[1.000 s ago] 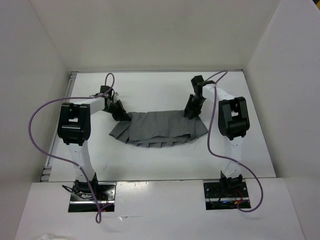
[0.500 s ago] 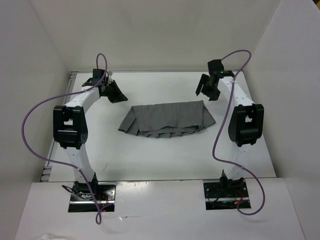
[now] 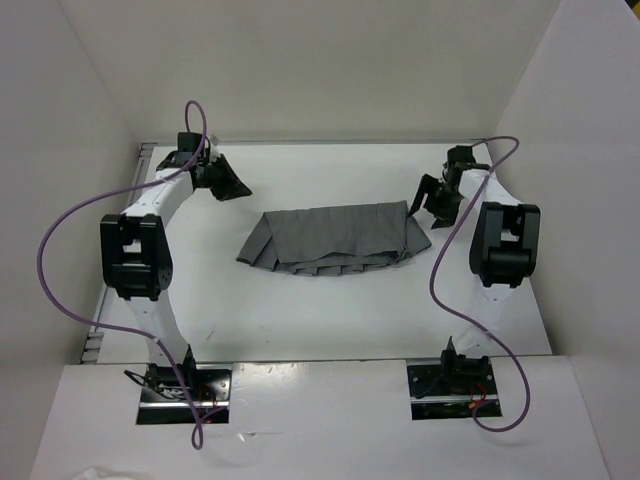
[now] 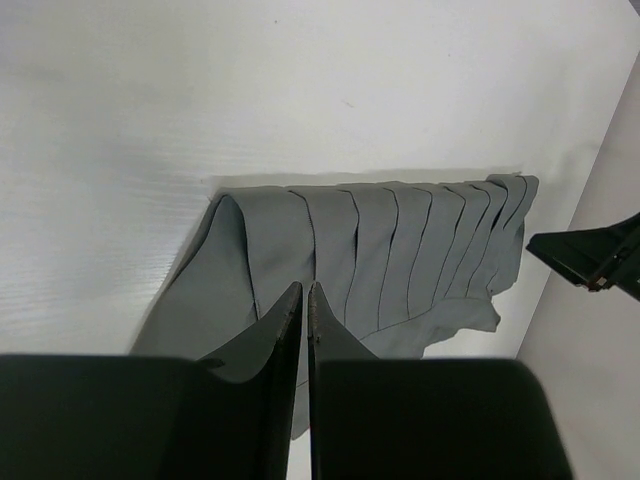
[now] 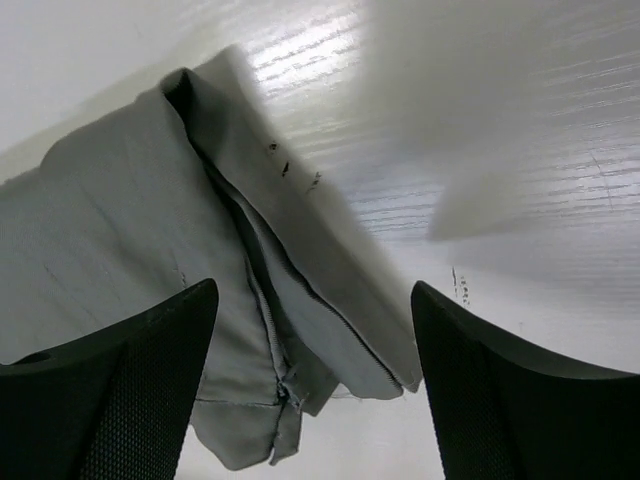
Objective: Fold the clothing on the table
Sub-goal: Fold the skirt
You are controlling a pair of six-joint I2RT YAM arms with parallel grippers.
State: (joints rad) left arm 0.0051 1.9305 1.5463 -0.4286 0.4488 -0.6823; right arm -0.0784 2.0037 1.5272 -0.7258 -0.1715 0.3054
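The clothing (image 3: 335, 237), a dark grey pleated skirt, lies flat on the white table (image 3: 330, 310), with a pleated layer on top. My left gripper (image 3: 232, 188) hovers off the skirt's far left corner, apart from it. In the left wrist view its fingers (image 4: 303, 287) are shut with only a slit between them and nothing held, and the pleats (image 4: 380, 250) fan out below. My right gripper (image 3: 432, 205) stands open just right of the skirt's right end. The right wrist view shows the wide-apart gripper (image 5: 313, 290) above the skirt's zip edge (image 5: 290, 300).
White walls (image 3: 560, 140) enclose the table on three sides. Purple cables (image 3: 60, 240) loop from both arms. The arm bases (image 3: 185, 385) sit at the near edge. Bare table surface lies in front of and behind the skirt.
Both grippers have let go of the skirt's ends and drawn up and outward. The right gripper has opened wide. The skirt has shifted back and to the right.
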